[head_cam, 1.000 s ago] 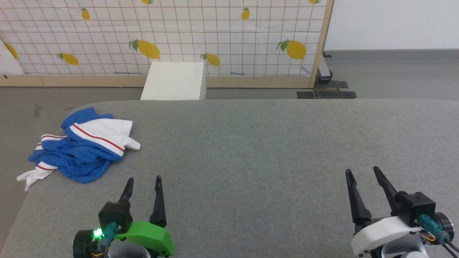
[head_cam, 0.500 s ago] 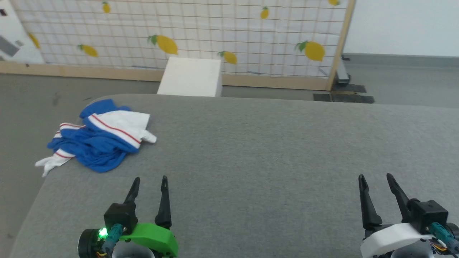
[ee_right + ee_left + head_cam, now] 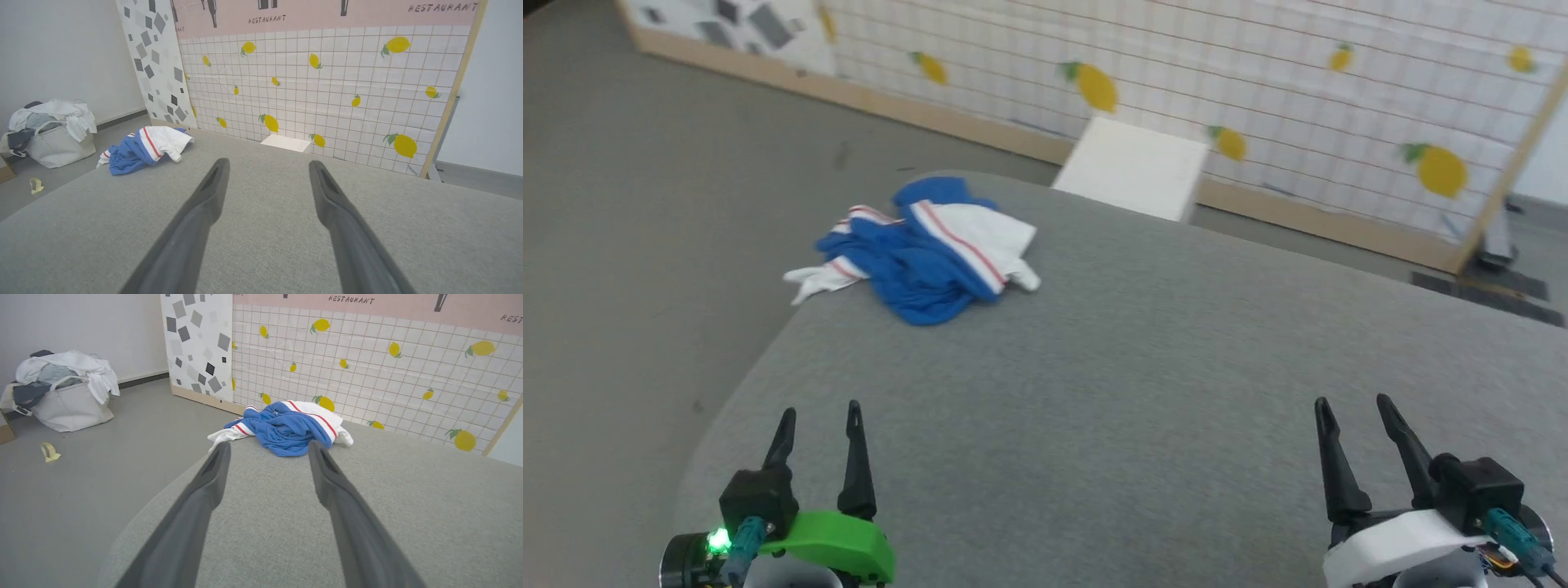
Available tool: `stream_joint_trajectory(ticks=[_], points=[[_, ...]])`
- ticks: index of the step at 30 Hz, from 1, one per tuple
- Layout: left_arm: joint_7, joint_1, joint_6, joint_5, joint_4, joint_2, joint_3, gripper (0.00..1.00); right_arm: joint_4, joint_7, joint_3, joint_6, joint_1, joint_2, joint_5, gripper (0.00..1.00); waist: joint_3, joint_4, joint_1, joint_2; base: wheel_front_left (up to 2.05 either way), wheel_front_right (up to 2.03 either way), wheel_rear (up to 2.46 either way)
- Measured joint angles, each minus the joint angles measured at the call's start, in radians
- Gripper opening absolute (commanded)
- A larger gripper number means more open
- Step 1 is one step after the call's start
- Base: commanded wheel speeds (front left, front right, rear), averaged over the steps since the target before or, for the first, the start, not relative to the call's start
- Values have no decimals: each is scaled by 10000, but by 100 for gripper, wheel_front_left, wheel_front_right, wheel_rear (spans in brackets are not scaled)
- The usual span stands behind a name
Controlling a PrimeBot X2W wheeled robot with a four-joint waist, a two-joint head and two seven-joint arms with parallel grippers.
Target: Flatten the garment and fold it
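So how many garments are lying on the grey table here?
1: the blue and white garment, crumpled near the table's far left corner, a white end at the edge. More clothes sit heaped in a white bag on the floor, uncounted.

The left pincer (image 3: 819, 410) sits low on the left, above a green wrist piece (image 3: 833, 543). The right pincer (image 3: 1352, 400) sits low on the right, above a white wrist piece (image 3: 1388, 547). Both spread their two dark fingers apart, pointing ahead, and hold nothing.
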Motion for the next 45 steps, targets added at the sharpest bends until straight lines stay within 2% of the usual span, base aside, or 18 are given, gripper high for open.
stream_joint_trajectory(ticks=[1, 2, 8, 14, 19, 23, 27, 30, 33, 37, 40, 41, 45], points=[[0, 18, 4, -15, -31, 12, 13, 100, 15, -12, 25, 0, -26, 4, 0, 100, 4, 232, 0, 0, 0, 0, 0], [0, 36, 44, -27, -88, 17, 19, 100, 58, -48, 40, 0, -84, 4, -2, 100, 27, 873, 0, 0, 0, 0, 0], [-2, 39, 69, -88, -125, 15, 13, 100, 88, -54, 90, 0, -135, 6, -8, 100, 110, 2018, 0, 0, 0, 0, 0], [-2, 40, 69, -102, -155, 15, 46, 100, 102, -54, 109, 0, -200, 8, -8, 100, 232, 2698, 0, 0, 0, 0, 0], [-13, 23, 2, -355, -226, -38, 153, 100, 58, -40, 27, 0, -256, 10, -36, 100, 445, 2703, 1, 0, 0, 0, 0], [-13, -341, -297, -813, -272, -81, 339, 100, -219, 100, -6, 0, -424, 8, -197, 100, 735, 2507, 1, 0, 0, 0, 0], [339, -1770, -713, -1116, -244, 84, 520, 100, -752, 360, 4, 0, -838, 10, -527, 100, 1239, 2236, 1, 0, 0, 0, 0], [790, -3216, -961, -1523, -127, 401, 800, 100, -1057, 499, 8, 0, -1275, 10, -727, 100, 1733, 1980, 2, 0, 0, 0, 0], [1590, -4612, -1198, -1632, 50, 1018, 976, 100, -1363, 579, 44, 0, -1631, 10, -771, 100, 2293, 1636, 2, 0, 0, 0, 0], [3175, -6335, -1421, -1802, 445, 1898, 1122, 100, -1580, 583, 61, 0, -2147, 13, -813, 100, 3157, 1031, 3, 0, 0, 0, 0], [4489, -7350, -1417, -2176, 796, 2370, 1361, 100, -1601, 487, 113, 0, -2446, 15, -784, 100, 3779, 503, 4, 0, 0, 0, 0], [6100, -8229, -1174, -2784, 1097, 2759, 1762, 100, -1475, 293, 318, 0, -2794, 8, -527, 100, 4405, -228, 3, 0, 0, 0, 0], [8025, -8670, -566, -3235, 1455, 3404, 2196, 100, -1037, -56, 598, 0, -3110, 15, -61, 100, 5061, -1252, 4, 0, 0, 0, 0]])
